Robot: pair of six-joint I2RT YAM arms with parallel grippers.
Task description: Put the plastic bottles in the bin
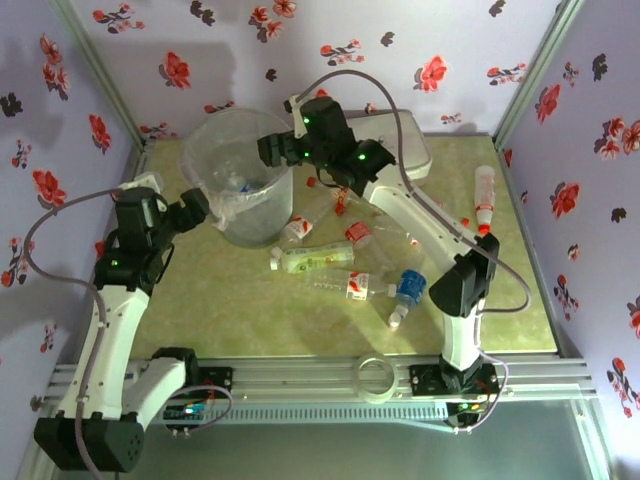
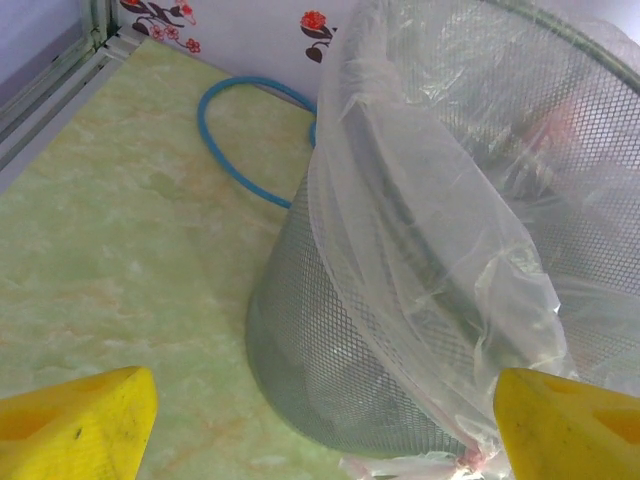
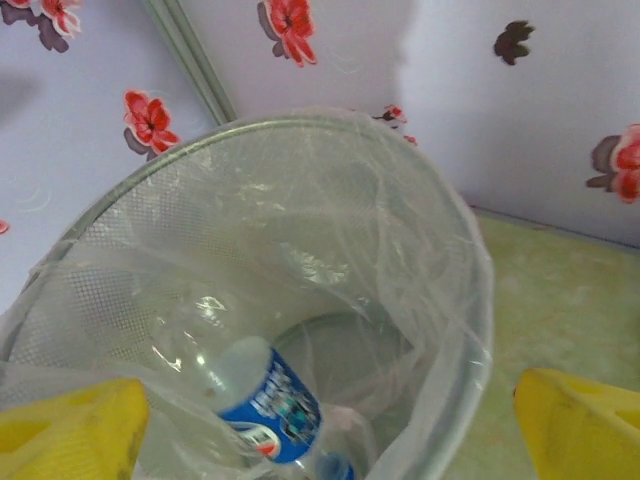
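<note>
bin (image 2: 300,350) fine grey mesh, thin glossy crinkled plastic liner (image 2: 430,230); bottle (image 3: 265,395) clear glossy plastic; table (image 2: 120,250) smooth, marbled.

The mesh bin (image 1: 240,185) is standing at the back left with its lined mouth gaping open from above. A blue-labelled bottle (image 3: 272,408) is lying at the bottom, leaving most of the inside free. The right gripper (image 1: 275,152), jaws spread wide, is hanging over the right rim. The left gripper (image 1: 200,208), fingers apart, is crowding the bin's left wall. A blue cable (image 2: 235,150) is looping on the table (image 1: 200,320) beside the bin, near the wall. A cluster of bottles (image 1: 335,262) is cluttering the middle, between the bin and the right arm (image 1: 420,215). The near-left table is lying bare. A lone bottle (image 1: 484,198) is lying near the right wall, and a white lidded box (image 1: 415,155) is sitting at the back.
</note>
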